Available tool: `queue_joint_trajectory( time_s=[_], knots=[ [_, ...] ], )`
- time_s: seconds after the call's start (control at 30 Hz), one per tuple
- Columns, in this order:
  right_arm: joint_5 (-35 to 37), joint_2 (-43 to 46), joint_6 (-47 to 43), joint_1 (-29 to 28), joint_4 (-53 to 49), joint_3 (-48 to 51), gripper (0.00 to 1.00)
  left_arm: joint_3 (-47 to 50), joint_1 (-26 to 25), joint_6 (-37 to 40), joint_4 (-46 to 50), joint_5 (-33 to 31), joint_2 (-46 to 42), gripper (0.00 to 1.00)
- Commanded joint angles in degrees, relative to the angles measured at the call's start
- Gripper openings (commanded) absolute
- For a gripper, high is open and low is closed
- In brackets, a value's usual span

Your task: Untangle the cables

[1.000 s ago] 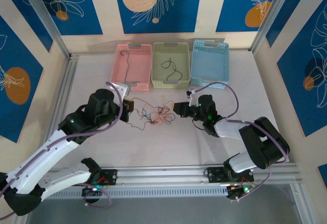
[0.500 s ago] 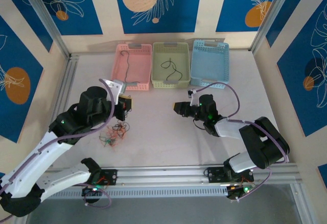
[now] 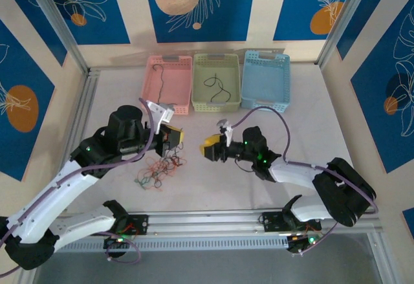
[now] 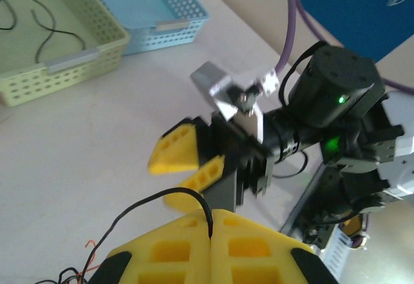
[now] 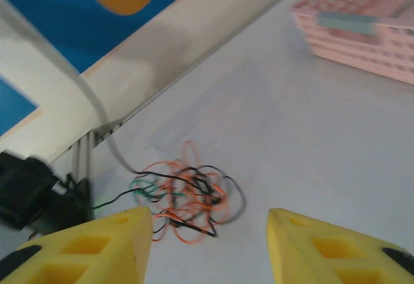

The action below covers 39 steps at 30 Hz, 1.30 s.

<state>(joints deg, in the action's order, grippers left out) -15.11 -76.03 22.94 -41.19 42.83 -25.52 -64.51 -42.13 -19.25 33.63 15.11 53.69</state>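
The cables (image 3: 157, 171) lie as a small tangle of thin orange, black and green wires on the table, below my left gripper (image 3: 173, 138). That left gripper (image 4: 211, 215) is shut on a black cable (image 4: 158, 200), which arcs out from between its yellow fingers and drops toward the tangle. My right gripper (image 3: 208, 147) stands open just right of the left one, its yellow fingers (image 4: 176, 155) close in front of the left wrist camera. In the right wrist view the tangle (image 5: 188, 196) lies ahead of the open right gripper (image 5: 208, 227), apart from both fingers.
Three baskets stand in a row at the back: pink (image 3: 167, 106), green (image 3: 217, 106) and blue (image 3: 265, 80). A loose black cable lies in the pink one (image 3: 156, 81) and another in the green one (image 3: 217, 87). An aluminium rail (image 3: 207, 220) runs along the near edge.
The left gripper dragged the tangle left, away from the right gripper, then came back toward the middle with the black cable. The right gripper moved left and its jaws spread wider.
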Motion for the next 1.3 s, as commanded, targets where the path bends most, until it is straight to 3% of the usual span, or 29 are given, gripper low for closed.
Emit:
queue_joint_trajectory(
  time_s=[0.0, 0.57, 0.63, 0.77, 0.83, 0.9, 0.97, 1.03, 1.2, 1.27],
  knots=[
    [-0.8, -0.12, -6.68, -3.34, 1.77, -0.97, 0.53, -0.96, 0.43, -1.23, -3.45, 6.31, 0.33, 0.0],
    [-1.16, -9.39, -7.13, -8.51, 4.38, -13.21, 0.55, -0.95, 0.35, -1.76, -3.89, 9.84, 1.62, 0.0],
    [-1.29, -9.44, -7.27, -8.04, 4.67, -13.69, 0.43, -0.96, 0.33, -1.68, -3.71, 9.44, 1.76, 0.0],
    [0.81, -7.78, -6.71, -5.88, 2.35, -12.92, 0.0, -1.18, 0.34, -0.89, -2.08, 7.98, 1.57, 0.0],
    [2.05, -5.89, -6.05, -3.66, 1.14, -11.27, 0.0, -1.14, 0.36, -0.31, -1.07, 6.8, 1.34, 0.01],
    [2.84, -2.98, -5.04, -0.53, 1.27, -8.34, 0.0, -1.08, 0.45, 0.1, -0.11, 5.37, 1.26, 0.22],
    [3.65, 0.22, -3.71, 3.25, -0.44, -5.75, 0.0, -0.73, 0.43, 0.26, 0.35, 4.15, 1.23, 0.51],
    [3.56, 3.38, -3.13, 6.88, -3.2, -3.64, 0.0, -0.25, 0.44, 0.34, 0.65, 3.19, 1.27, 0.68],
    [5.14, 9.51, -4.3, 12.13, -7.78, 1.94, 0.0, 2.43, 0.36, 0.58, -0.83, 2.48, 2.15, 0.79],
    [6.11, 11.08, -0.42, 14.37, -2.98, 6.07, 0.0, 3.44, 0.43, 0.93, -1.01, 1.82, 3.13, 0.79]
  ],
)
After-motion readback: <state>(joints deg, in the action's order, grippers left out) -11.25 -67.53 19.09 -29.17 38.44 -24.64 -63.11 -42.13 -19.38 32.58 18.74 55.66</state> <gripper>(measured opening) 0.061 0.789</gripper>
